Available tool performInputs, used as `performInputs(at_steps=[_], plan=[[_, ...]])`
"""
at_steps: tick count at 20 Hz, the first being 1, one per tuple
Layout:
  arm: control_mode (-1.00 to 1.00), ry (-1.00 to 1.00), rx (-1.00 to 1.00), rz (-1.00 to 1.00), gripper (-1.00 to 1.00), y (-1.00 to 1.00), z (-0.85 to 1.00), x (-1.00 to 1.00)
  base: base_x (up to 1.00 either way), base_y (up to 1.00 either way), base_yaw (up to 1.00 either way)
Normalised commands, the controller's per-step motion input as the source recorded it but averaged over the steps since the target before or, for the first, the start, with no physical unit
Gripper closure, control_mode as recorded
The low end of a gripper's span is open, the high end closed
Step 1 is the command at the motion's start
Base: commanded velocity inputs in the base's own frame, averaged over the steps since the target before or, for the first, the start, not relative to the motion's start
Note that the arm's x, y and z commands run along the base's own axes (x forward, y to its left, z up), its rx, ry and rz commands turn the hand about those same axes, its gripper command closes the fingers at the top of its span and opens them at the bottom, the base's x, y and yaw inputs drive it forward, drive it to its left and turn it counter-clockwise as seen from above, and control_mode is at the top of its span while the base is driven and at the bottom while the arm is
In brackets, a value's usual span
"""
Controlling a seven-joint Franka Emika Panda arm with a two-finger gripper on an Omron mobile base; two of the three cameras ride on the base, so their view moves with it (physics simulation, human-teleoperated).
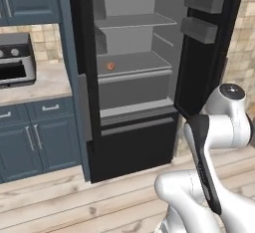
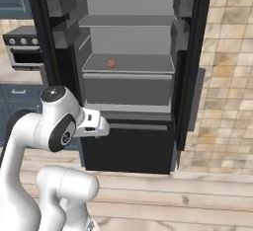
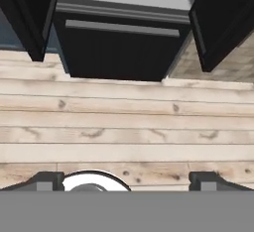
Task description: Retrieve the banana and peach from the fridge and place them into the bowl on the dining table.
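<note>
Black fridge (image 1: 134,147) with a light grey inside, small orange-red peach (image 1: 110,66) on its grey shelf, blue-grey cabinets (image 1: 35,137) under a beige marbled counter (image 1: 30,85), pale knotted wood-plank floor (image 3: 127,127), tan stone-tiled wall (image 2: 227,77), white arm (image 2: 54,141) with dark joints

The fridge (image 1: 134,147) is finished outside in smooth, faintly glossy black, with a matt grey bar handle (image 3: 122,28) set across its lower drawer; the interior is lined in smooth, matt light grey, as of plastic. A smooth orange-red skin is shown by the peach (image 1: 110,66) on the shelf. The floor (image 3: 124,127) is laid in pale wood planks with visible grain and knots, matt. The wall (image 2: 227,77) beside the fridge is faced with mottled beige stone tiles. The cabinets (image 1: 35,137) are painted matt blue-grey with small metal handles. The countertop (image 1: 35,85) looks like beige marbled stone. The oven (image 1: 15,60) is clad in brushed grey metal. The arm (image 2: 44,131) is cased in glossy white plastic.
</note>
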Motion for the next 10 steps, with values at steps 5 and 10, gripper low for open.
performInputs(at_steps=[5,10], plan=[[1.0,0.0,0.0,0.0,-1.0,0.0,0.0,0.0,0.69,0.0,0.09],[1.0,0.0,0.0,0.0,-1.0,0.0,0.0,0.0,0.53,-0.13,0.15]])
